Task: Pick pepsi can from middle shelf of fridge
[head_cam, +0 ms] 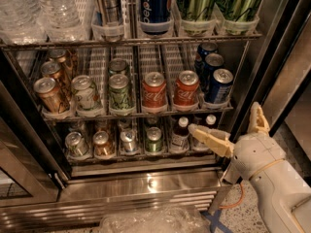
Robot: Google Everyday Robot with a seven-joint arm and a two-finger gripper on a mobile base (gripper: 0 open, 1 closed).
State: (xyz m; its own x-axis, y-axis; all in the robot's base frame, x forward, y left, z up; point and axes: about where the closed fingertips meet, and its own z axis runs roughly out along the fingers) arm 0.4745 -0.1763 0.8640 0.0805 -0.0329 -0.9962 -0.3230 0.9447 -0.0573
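Hovering gripper [223, 118] at lower right of fridge [146, 183], fingers spread wide apart.
The pepsi can [218, 86] is sitting front-right on middle shelf [136, 114], above the gripper, untouched.

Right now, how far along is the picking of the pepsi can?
Done: the fridge is open. In hand: the open end effector hovers by the bottom rack, below the pepsi can. Left: raise it, grasp the can, lift it off the middle shelf.

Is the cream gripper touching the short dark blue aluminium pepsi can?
Apart. Camera view: open gripper hangs below the silver wire middle shelf; the pepsi can stands on it.
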